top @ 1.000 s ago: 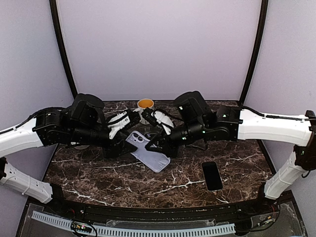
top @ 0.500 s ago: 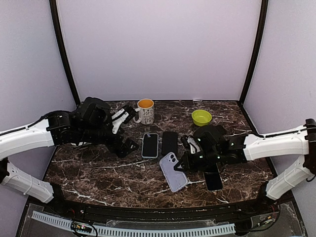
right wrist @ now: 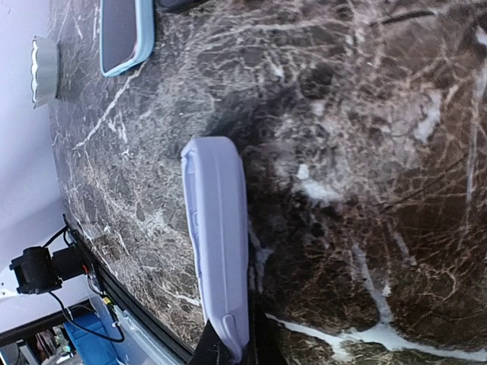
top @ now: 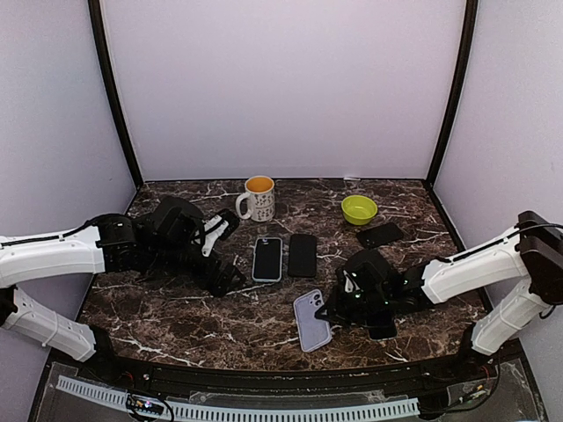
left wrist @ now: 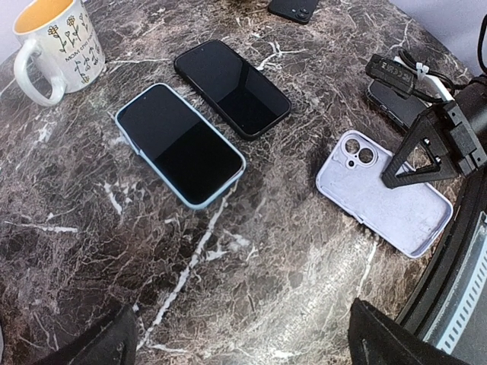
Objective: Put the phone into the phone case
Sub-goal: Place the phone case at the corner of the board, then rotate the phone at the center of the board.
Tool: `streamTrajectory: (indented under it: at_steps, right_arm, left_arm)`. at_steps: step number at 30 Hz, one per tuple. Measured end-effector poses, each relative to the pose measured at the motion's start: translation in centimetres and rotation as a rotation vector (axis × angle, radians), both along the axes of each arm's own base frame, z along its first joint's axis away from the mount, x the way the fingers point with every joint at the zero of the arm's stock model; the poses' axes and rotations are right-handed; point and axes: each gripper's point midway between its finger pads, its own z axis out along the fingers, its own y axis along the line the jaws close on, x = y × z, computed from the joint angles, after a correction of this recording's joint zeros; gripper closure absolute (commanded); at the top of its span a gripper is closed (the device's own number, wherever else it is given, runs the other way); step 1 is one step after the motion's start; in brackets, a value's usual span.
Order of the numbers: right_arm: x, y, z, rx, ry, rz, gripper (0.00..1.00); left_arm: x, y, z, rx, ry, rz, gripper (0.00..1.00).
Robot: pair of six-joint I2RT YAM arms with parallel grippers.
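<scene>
Your left tool (top: 227,271) has released and withdrawn left. The right tool (top: 332,309), clenched on the case (top: 311,322) rim, has lowered it to the near bench (top: 176,308). Fetch the phone (top: 302,254) next.

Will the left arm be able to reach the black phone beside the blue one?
Probably yes: the left gripper is open, and only the flat blue-cased phone lies between it and the black phone.

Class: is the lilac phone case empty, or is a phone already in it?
Empty. The lilac case has its open side facing up, with its bare inner floor and camera holes visible.
</scene>
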Motion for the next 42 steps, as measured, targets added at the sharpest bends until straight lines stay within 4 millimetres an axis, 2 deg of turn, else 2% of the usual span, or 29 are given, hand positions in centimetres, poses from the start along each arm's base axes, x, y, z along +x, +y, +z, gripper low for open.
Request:
streamTrajectory:
  at_steps: [2,6,7,9,12,13,15,16,18,20,23,25,27,29,31,33,36,39,41,42]
  right_arm:
    - [0.0,-0.2,-0.3,-0.006,0.009,-0.011,0.69]
    - [-0.3,-1.6,-1.3,-0.092,0.026,-0.021,0.38]
    - [-0.3,-2.1,-1.5,-0.132,0.03,-0.022,0.33]
    - [0.6,-2.7,-0.3,-0.205,-0.007,-0.022,0.26]
    - [3.4,-3.7,3.2,-0.281,-0.088,-0.051,0.19]
    - [5.1,-4.6,4.9,-0.309,-0.128,-0.075,0.17]
    - [8.8,-6.9,7.7,-0.346,-0.212,-0.158,0.17]
    - [11.4,-9.0,9.4,-0.375,-0.271,-0.226,0.17]
    - [15.1,-12.8,11.2,-0.443,-0.347,-0.34,0.16]
    - [18.6,-16.5,11.8,-0.541,-0.383,-0.436,0.15]
    - [23.6,-20.3,10.1,-0.694,-0.37,-0.514,0.13]
    - [26.4,-21.7,7.3,-0.785,-0.331,-0.517,0.13]
    - [28.0,-22.8,4.2,-0.867,-0.284,-0.492,0.12]
    - [28.8,-23.9,2.1,-0.922,-0.242,-0.463,0.13]
    - [29.3,-24.9,0.9,-0.944,-0.214,-0.433,0.14]
    - [30.0,-26.3,1.1,-0.931,-0.202,-0.414,0.18]
    - [32.5,-28.2,2.8,-0.863,-0.216,-0.396,0.3]
    - [37.1,-29.3,4.6,-0.79,-0.271,-0.364,0.41]
    - [39.9,-29.6,4.5,-0.77,-0.306,-0.327,0.47]
    - [41.0,-29.4,3.8,-0.766,-0.308,-0.299,0.5]
  left_arm:
    - [0.1,-0.1,0.1,-0.003,-0.006,0.002,0.01]
    - [0.2,-0.1,0.2,-0.003,-0.012,0.005,0.01]
    - [0.3,-0.1,0.2,-0.003,-0.013,0.005,0.01]
    - [0.3,-0.1,0.1,0.003,-0.015,0.005,0.01]
    - [0.5,-0.1,-0.5,0.024,-0.014,0.002,0.01]
    - [0.5,-0.1,-0.7,0.034,-0.013,0.001,0.01]
    - [0.7,-0.1,-1.3,0.055,-0.007,-0.001,0.01]
    - [0.7,-0.1,-1.6,0.065,-0.005,-0.003,0.01]
    - [0.8,0.0,-1.9,0.079,-0.004,-0.005,0.01]
    - [1.0,0.1,-2.1,0.089,-0.007,-0.006,0.01]
    - [1.2,0.3,-2.2,0.102,-0.014,-0.003,0.01]
    - [1.3,0.5,-2.3,0.115,-0.018,-0.002,0.01]
    - [1.5,0.8,-2.3,0.127,-0.026,0.0,0.01]
    - [1.6,1.0,-2.3,0.136,-0.035,0.003,0.01]
    - [1.8,1.2,-2.4,0.145,-0.041,0.007,0.01]
    - [2.0,1.4,-2.4,0.152,-0.047,0.01,0.01]
    - [2.2,1.6,-2.3,0.159,-0.054,0.014,0.01]
    - [2.3,1.7,-2.4,0.164,-0.056,0.017,0.01]
    - [2.3,1.8,-2.4,0.168,-0.058,0.02,0.01]
    - [2.4,1.8,-2.4,0.17,-0.058,0.021,0.01]
